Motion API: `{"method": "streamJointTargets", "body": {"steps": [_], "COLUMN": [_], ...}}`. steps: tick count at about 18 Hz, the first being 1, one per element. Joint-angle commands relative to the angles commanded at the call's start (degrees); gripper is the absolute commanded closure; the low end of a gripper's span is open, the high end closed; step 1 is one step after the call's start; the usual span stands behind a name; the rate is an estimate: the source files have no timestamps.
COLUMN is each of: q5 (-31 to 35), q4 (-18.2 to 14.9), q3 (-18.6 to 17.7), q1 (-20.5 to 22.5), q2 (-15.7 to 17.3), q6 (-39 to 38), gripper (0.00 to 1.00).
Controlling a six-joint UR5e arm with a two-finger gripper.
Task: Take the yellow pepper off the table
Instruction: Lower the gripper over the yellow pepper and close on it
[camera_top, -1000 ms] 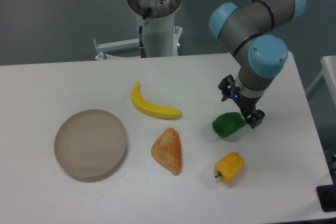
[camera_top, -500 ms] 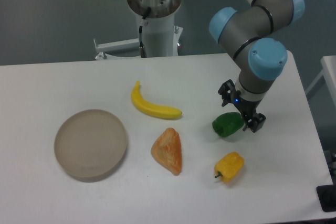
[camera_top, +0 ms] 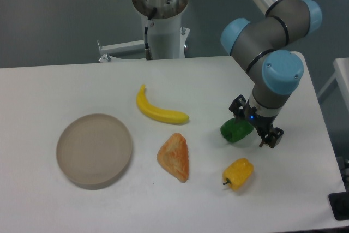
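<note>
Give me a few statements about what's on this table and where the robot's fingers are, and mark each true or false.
1. The yellow pepper lies on the table, not held. True.
2. The gripper is right over the banana. False: it is by the green pepper, with the banana well off to the left.
3. The round plate has nothing on it. True.
4. The green pepper sits nearer the front edge than the yellow one. False: the yellow pepper is nearer the front.
5. A wedge-shaped orange pastry lies between plate and yellow pepper. True.

A robotics lab: pedestal-mounted arm (camera_top: pixel 267 31), white table (camera_top: pixel 65 85), toy food.
</note>
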Motion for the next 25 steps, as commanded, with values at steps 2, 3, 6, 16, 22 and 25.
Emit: {"method": "streamJointTargets", "body": {"steps": [2,3,6,16,22,25], "q5": [0.0,0.09,-0.09,-0.53,-0.53,-0.53], "q4": [0.0,0.0,0.61,2.9,3.69,4.39], "q3": [1.58,2.81,5.97,7.3,5.2,4.75], "q1": [-0.96,-1.06,-2.54,-4.13,-4.57,-4.66], "q2": [-1.49,-2.54,-5.88,-10.02,-10.11,-10.2], "q6": [-0.09,-0.87,-2.37,-2.37,-2.37,-2.29], "gripper": [0.0,0.0,0.0,0.0,0.0,0.0]}}
